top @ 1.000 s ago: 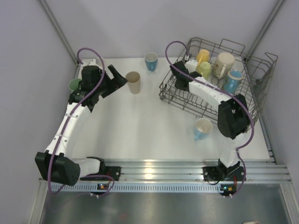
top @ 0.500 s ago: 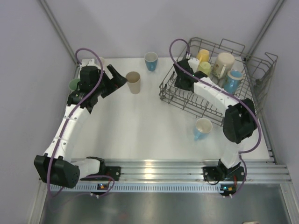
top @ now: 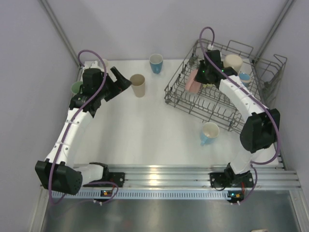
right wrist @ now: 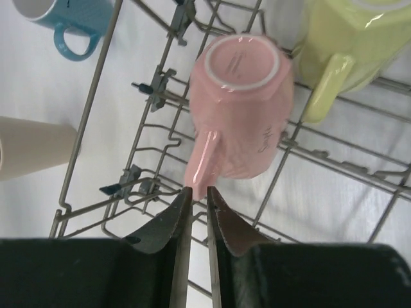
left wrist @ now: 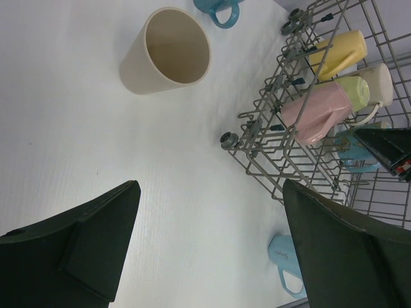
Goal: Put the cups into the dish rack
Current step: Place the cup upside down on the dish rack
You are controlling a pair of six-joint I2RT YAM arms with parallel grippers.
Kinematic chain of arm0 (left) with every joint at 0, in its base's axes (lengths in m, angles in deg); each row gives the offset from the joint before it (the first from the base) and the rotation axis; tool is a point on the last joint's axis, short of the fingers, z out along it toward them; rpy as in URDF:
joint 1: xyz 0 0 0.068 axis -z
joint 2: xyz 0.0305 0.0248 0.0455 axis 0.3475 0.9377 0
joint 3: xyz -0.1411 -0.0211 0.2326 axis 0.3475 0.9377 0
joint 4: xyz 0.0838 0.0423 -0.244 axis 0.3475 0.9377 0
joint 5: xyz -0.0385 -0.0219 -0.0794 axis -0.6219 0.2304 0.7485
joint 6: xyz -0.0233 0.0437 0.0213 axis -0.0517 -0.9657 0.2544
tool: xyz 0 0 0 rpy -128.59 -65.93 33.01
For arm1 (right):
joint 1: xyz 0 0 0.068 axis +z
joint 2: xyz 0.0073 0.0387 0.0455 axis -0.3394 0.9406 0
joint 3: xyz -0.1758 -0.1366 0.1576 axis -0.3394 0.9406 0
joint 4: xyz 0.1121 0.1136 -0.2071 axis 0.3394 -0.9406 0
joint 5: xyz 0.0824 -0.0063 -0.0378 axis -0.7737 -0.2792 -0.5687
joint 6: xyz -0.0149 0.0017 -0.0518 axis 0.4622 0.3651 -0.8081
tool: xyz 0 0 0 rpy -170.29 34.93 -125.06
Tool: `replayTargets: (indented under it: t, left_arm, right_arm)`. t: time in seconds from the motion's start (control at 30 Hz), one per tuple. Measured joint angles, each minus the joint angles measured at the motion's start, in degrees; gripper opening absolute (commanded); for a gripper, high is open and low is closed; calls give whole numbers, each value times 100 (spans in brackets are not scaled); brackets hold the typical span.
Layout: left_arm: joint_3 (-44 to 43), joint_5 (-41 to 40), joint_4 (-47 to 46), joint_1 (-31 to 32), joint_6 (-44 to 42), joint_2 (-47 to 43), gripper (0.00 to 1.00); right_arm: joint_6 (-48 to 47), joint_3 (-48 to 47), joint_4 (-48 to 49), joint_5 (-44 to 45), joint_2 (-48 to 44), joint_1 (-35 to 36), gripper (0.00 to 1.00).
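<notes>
The grey wire dish rack [top: 176,94] [left wrist: 257,138] [right wrist: 96,83] stands at the far right. A pink mug [top: 193,82] [right wrist: 241,102] [left wrist: 314,112] lies in it, bottom up, handle pointing at my right gripper [right wrist: 199,189] [top: 200,76]. That gripper hovers just above the handle's end, its fingers nearly together with nothing between them. Beside the pink mug sit a lime mug [right wrist: 347,45], a yellow one [left wrist: 337,51] and a cream one [top: 232,62]. My left gripper [left wrist: 210,186] [top: 123,78] is wide open and empty, just left of a beige tumbler [top: 138,85] [left wrist: 168,51].
A blue mug [top: 156,63] [right wrist: 70,19] stands on the table at the back. A light blue mug [top: 209,131] [left wrist: 286,256] stands in front of the rack. A green cup [top: 77,88] sits behind my left arm. Another blue cup [top: 244,77] is in the rack.
My right arm has lifted and swung toward the rack's far side, uncovering the pink mug left in the rack. Its jaws widened, then narrowed. The left arm has not moved.
</notes>
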Motion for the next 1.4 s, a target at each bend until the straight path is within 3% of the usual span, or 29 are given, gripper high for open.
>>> replayTargets:
  t: [0.27, 0.43, 0.53, 1.4]
  left_arm:
    - [0, 20, 2, -2, 0, 22, 98]
    - [0, 17, 2, 0, 0, 28, 98]
    - [0, 15, 7, -2, 0, 33, 98]
    - [0, 15, 15, -2, 15, 33, 98]
  right_arm:
    - [-623, -1510, 72, -769, 835, -699, 14]
    - [-817, -1821, 131, -1040, 1174, -802, 9]
    - [-922, -1821, 140, -1139, 1329, -839, 0]
    - [-1211, -243, 870, -1292, 715, -772, 0]
